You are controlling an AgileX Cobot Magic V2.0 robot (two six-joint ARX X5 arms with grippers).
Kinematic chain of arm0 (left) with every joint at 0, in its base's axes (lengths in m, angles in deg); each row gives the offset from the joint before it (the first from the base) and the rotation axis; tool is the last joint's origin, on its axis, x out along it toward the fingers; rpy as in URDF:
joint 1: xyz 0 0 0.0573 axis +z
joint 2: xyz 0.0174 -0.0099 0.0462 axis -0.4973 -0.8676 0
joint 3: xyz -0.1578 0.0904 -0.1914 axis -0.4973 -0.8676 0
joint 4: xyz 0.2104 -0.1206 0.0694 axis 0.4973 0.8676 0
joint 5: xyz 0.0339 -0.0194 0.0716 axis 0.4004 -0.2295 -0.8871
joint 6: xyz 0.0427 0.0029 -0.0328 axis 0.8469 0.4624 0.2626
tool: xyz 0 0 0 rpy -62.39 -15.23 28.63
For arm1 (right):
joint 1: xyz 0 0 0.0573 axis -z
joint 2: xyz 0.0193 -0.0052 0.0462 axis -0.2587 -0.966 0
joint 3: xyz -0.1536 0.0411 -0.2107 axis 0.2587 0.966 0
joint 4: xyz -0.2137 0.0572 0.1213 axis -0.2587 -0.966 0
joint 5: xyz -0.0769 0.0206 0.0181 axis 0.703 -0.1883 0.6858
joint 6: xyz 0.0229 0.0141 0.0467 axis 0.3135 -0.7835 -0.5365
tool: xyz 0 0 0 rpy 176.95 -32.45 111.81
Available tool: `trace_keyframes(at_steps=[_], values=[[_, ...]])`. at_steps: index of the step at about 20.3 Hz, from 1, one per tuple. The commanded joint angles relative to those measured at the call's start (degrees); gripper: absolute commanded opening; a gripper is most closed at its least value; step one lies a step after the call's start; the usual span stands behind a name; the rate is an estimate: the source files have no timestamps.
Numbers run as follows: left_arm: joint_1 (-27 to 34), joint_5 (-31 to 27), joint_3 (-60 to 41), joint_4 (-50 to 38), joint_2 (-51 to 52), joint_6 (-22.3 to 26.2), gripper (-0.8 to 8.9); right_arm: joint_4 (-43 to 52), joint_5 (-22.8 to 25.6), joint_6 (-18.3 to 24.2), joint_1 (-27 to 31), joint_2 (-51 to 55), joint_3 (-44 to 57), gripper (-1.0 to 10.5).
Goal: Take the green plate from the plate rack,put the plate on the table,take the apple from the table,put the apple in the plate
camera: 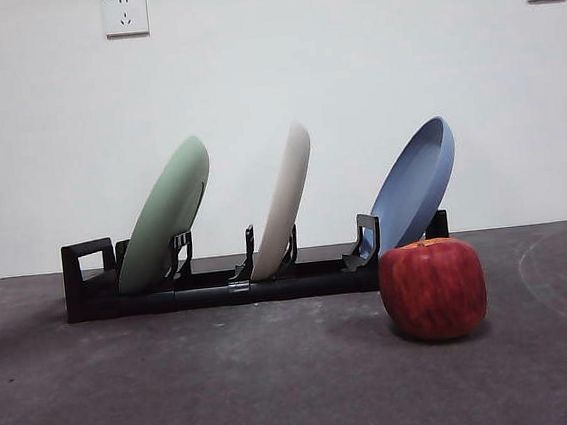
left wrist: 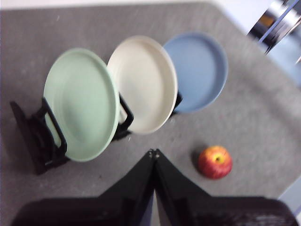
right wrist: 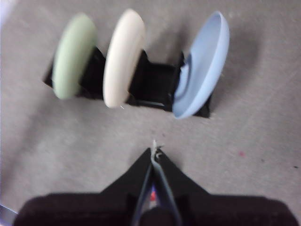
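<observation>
Resting on the table (camera: 180,393) nearest the front edge: apple (camera: 433,289), upright, just in front of the plate rack's (camera: 90,291) right end. Standing in the rack behind, all leaning right: green plate (camera: 167,227) in leftmost slot, cream plate (camera: 284,200) in middle, blue plate (camera: 416,185) at right. Hovering above the table, clear of everything: left gripper (left wrist: 154,153) and right gripper (right wrist: 154,149), jaws pressed together, holding nothing.

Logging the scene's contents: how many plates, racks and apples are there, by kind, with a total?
Plates: 3 (green plate, cream plate, blue plate)
Plate rack: 1
Apple: 1
Total: 5
</observation>
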Motion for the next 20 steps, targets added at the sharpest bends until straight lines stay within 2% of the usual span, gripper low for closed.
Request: trace_keyframes(at_steps=[1, 4, 5, 7, 10, 13, 20], values=[[-2.23, -0.85, 1.64, 0.42, -1.97, 2.73, 0.25, -0.98, 1.05, 1.62, -1.53, -2.54, -3.37, 1.4], [-3.67, -0.90, 1.88, -1.81, -3.69, 2.56, 3.90, -0.35, 1.05, 1.51, -3.15, -4.13, -5.79, 4.8], [-4.33, -0.92, 1.88, -2.54, -4.31, 2.23, 4.06, -0.09, 1.07, 1.53, -3.50, -4.13, -6.08, 5.1], [-5.64, -1.16, 1.90, -4.31, -6.01, 2.01, 4.06, 1.03, 1.05, 1.51, -4.09, -4.13, -6.34, 5.1], [-7.50, -6.10, 1.92, -7.78, -10.25, 0.94, 4.06, 1.25, 1.16, 1.42, -5.33, -4.15, -6.38, 5.0], [-8.85, -8.48, 3.72, -9.27, -16.02, 0.15, 4.06, 1.25, 1.42, 1.29, -6.23, -4.15, -6.38, 5.0], [-10.38, -14.47, 25.33, -0.26, -34.86, 0.81, 4.05, 1.14, 1.92, 1.03, -6.86, -4.15, -6.38, 5.0]])
